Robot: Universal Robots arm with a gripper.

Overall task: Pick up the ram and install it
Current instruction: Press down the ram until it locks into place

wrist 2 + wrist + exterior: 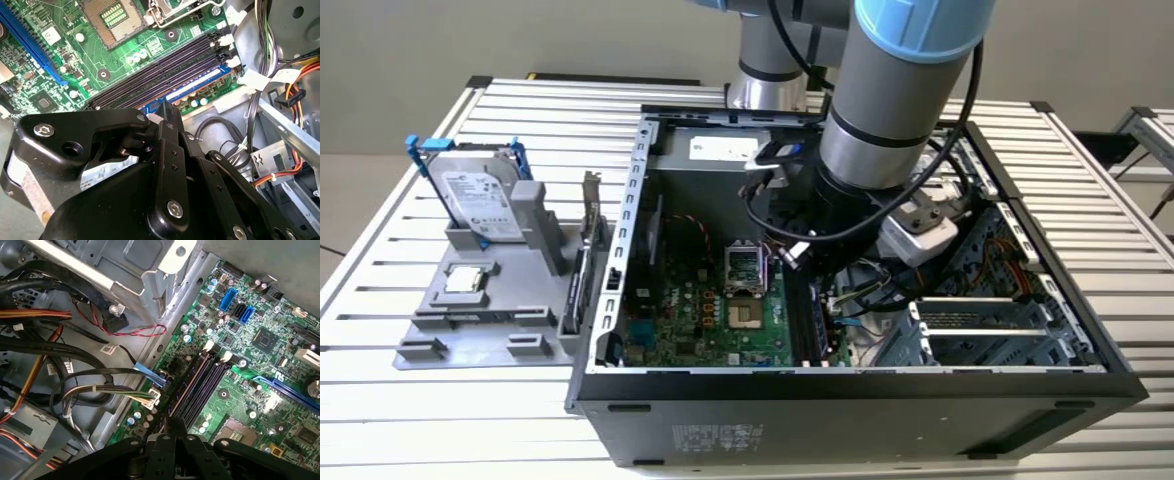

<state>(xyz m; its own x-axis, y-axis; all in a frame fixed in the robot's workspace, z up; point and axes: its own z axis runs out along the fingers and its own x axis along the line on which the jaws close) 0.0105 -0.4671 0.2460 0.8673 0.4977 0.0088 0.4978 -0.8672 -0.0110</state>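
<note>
Black gripper [167,117] low over the memory slots [165,75] in the second wrist view, jaws narrow on the ram [192,87] seated in its slot, exterior view adding the open computer case [854,385], grey tray [467,320], slatted metal table [400,420].

A slatted metal table [440,380] carries an open computer case [854,400] and grey tray [467,335].

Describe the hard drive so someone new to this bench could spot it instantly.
Start at the open computer case on the slatted table. Beside it, on the exterior view's left, sits a grey tray. The hard drive stands upright at the tray's end farther from the camera. It is silver in a blue frame, unlike the small square chip lying flat nearby.
</note>
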